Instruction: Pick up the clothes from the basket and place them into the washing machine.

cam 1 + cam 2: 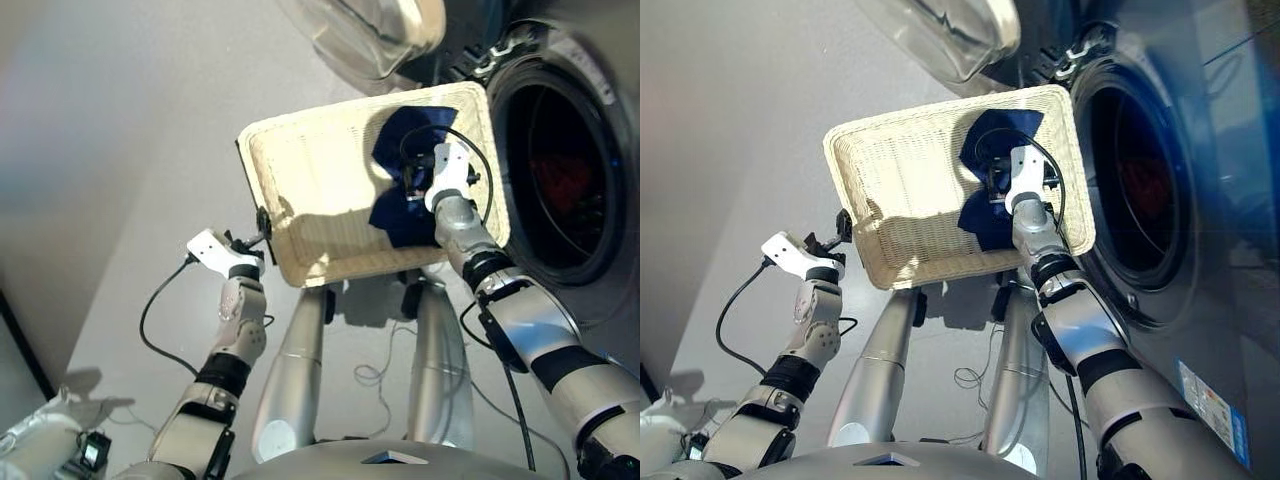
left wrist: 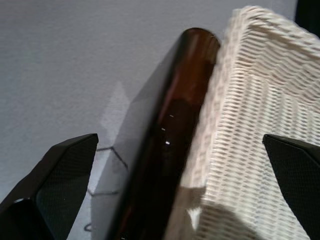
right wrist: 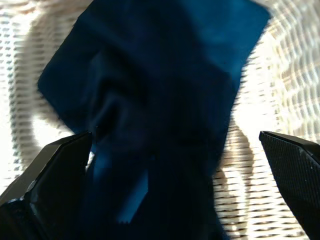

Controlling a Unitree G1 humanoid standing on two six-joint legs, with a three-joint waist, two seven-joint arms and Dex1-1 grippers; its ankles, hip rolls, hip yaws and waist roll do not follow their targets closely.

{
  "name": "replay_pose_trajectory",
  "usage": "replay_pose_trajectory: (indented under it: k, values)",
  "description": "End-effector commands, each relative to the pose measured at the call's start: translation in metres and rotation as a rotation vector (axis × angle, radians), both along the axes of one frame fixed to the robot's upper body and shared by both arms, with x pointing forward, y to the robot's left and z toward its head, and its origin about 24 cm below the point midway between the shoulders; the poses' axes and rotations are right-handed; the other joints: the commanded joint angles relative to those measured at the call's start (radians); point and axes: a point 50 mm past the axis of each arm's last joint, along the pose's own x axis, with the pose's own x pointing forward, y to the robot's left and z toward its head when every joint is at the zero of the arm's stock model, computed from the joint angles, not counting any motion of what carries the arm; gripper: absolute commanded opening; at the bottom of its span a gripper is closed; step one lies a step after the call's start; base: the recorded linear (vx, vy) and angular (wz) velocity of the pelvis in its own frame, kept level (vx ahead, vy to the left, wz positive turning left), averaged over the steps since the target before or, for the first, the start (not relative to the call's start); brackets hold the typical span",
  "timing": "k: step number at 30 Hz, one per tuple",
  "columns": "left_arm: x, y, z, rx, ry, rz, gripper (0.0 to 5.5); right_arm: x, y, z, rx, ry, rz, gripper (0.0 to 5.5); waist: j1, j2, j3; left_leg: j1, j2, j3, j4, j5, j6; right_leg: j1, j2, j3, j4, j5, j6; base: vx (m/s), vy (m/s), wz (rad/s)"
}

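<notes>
**Now: navy garment alone in the basket, right fingers spread above it**

Only the navy blue garment [image 1: 405, 180] lies in the basket [image 1: 310, 160], crumpled toward the end nearest the washing machine [image 1: 600, 270]. The rest of the woven floor is bare and sunlit. The right gripper [image 3: 165, 190] is poised over the cloth with its fingers [image 3: 47, 180] spread wide, one on each side of the dark folds; the pictures do not show whether they touch the fabric. Nothing is gripped between them.

The left gripper [image 1: 258, 232] sits at the basket's opposite short edge, outside the rim. Its fingers [image 2: 60, 175] are wide apart, with the basket's rim and a dark brown rounded bar [image 2: 170, 130] between them; whether they touch either one cannot be told.

The basket's far corner reaches close to the round drum opening [image 1: 560, 180]. Inside the drum something red [image 1: 560, 175] shows dimly. The porthole door [image 1: 375, 35] stands swung open above the basket's far edge. Grey floor [image 1: 120, 150] stretches open on the left arm's side of the basket, and a black cable [image 1: 165, 320] trails from the left wrist.
</notes>
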Motion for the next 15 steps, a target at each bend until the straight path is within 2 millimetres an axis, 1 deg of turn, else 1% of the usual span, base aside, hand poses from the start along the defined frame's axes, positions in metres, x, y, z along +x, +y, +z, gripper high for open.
replay_pose_trajectory:
  k: [1, 3, 4, 7, 10, 12, 13, 14, 15]
  values:
    - [0.004, 0.007, 0.024, 0.034, -0.108, 0.030, 5.50, 0.012, 0.005, 0.041, 0.014, -0.122, 0.009, 5.50, 0.010, 0.072, 0.049, -0.050, -0.028, 0.035, -0.031, 0.050, 0.082, -0.101, 0.038, -0.010, 0.065, 0.101, 0.072, 0.000, 0.000, 0.000]
    - [0.006, 0.005, 0.031, 0.039, -0.135, 0.023, 5.50, 0.014, -0.001, 0.051, 0.017, -0.139, -0.016, 5.50, 0.014, 0.078, 0.059, -0.083, -0.034, 0.033, -0.001, 0.042, 0.083, -0.134, 0.034, -0.004, 0.096, 0.093, 0.073, 0.000, 0.000, 0.000]
    - [0.007, 0.003, 0.034, 0.034, -0.145, 0.015, 5.50, 0.016, -0.003, 0.056, 0.016, -0.147, -0.026, 5.50, 0.015, 0.082, 0.064, -0.100, -0.036, 0.037, 0.018, 0.036, 0.084, -0.150, 0.031, 0.000, 0.113, 0.090, 0.072, 0.000, 0.000, 0.000]
    - [0.009, 0.000, 0.044, 0.025, -0.183, 0.006, 5.50, 0.018, -0.010, 0.069, 0.019, -0.172, -0.054, 5.50, 0.016, 0.092, 0.079, -0.144, -0.046, 0.039, 0.055, 0.030, 0.087, -0.197, 0.029, 0.006, 0.160, 0.086, 0.072, 0.000, 0.000, 0.000]
    - [0.010, -0.003, 0.049, 0.031, -0.203, -0.003, 5.50, 0.019, -0.015, 0.073, 0.025, -0.174, -0.079, 5.50, 0.017, 0.094, 0.085, -0.183, -0.057, 0.044, 0.098, 0.023, 0.089, -0.231, 0.029, 0.014, 0.197, 0.084, 0.069, 0.000, 0.000, 0.000]
    - [0.010, -0.003, 0.050, 0.037, -0.202, -0.005, 5.50, 0.019, -0.017, 0.073, 0.020, -0.173, -0.084, 5.50, 0.016, 0.094, 0.084, -0.205, -0.063, 0.047, 0.122, 0.017, 0.090, -0.246, 0.027, 0.018, 0.212, 0.082, 0.065, 0.000, 0.000, 0.000]
    - [0.010, -0.003, 0.050, 0.037, -0.203, -0.003, 5.50, 0.019, -0.015, 0.073, 0.023, -0.172, -0.080, 3.82, 0.015, 0.094, 0.085, -0.211, -0.065, 0.047, 0.133, 0.016, 0.090, -0.250, 0.027, 0.019, 0.216, 0.083, 0.064, 0.000, 0.000, 0.000]
    - [0.010, -0.003, 0.050, 0.037, -0.203, -0.003, 5.50, 0.019, -0.015, 0.073, 0.023, -0.172, -0.080, 0.00, 0.014, 0.094, 0.084, -0.212, -0.065, 0.047, 0.134, 0.016, 0.090, -0.251, 0.027, 0.020, 0.217, 0.083, 0.064, 0.000, 0.000, 0.000]
    - [0.011, -0.003, 0.049, 0.038, -0.194, 0.000, 5.50, 0.019, -0.014, 0.069, 0.032, -0.163, -0.075, 0.00, 0.012, 0.093, 0.080, -0.219, -0.066, 0.050, 0.145, 0.014, 0.090, -0.251, 0.025, 0.021, 0.216, 0.084, 0.062, 0.000, 0.000, 0.000]
